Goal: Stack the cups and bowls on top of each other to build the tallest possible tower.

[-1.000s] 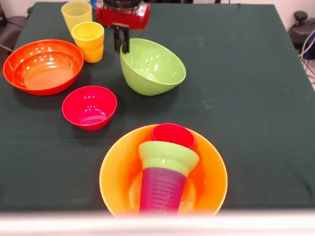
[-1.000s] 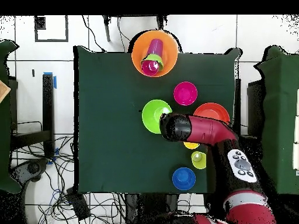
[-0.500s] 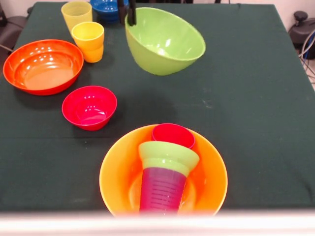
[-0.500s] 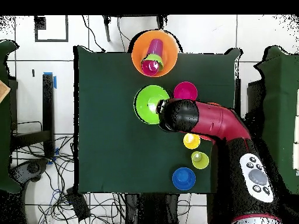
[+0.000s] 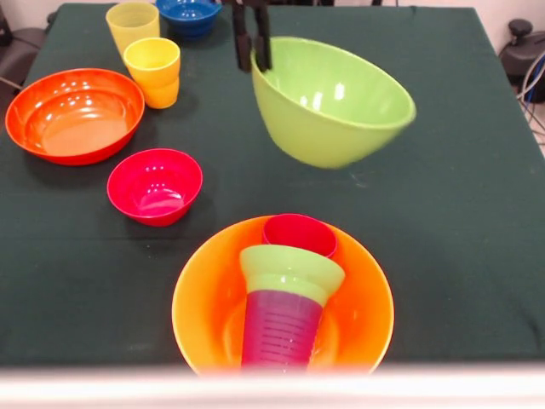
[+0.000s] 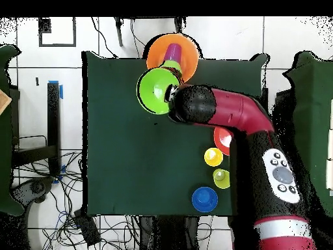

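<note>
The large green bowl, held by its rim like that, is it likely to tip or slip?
The large green bowl probably is light and stiff: the tool carries it by one rim edge. It hangs tilted, so it may swing. Its glossy plastic looks slippery.

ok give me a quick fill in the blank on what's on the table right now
1. The tool grips the rim of the large ____ bowl and holds it off the table.
2. The tower lies inside the big ____ bowl.
3. The tower's top piece is the ____ cup.
4. The small bowl at the far edge, beside the pale yellow cup, is ____.

Missing words: green; yellow-orange; red-pink; blue
</note>
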`<action>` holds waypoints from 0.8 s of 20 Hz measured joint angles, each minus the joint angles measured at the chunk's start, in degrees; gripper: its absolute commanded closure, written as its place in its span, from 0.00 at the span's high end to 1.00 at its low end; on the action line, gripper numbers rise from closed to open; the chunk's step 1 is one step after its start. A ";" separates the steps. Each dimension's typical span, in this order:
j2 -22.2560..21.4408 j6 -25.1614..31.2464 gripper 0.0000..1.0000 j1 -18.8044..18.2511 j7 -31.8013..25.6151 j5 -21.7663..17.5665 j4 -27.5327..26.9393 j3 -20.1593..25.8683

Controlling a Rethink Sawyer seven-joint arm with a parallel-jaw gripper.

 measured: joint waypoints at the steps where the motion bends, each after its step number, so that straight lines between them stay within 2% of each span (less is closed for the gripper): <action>1: 0.46 0.01 0.00 -0.02 0.00 -0.04 -0.80 0.55; 2: 2.05 -0.06 0.00 -0.08 0.00 -0.04 -3.45 2.34; 10: 7.99 -0.62 0.00 -0.94 -0.01 -0.62 -11.52 8.85; 16: 11.03 -2.56 0.00 -4.42 -0.02 -2.97 -12.95 14.62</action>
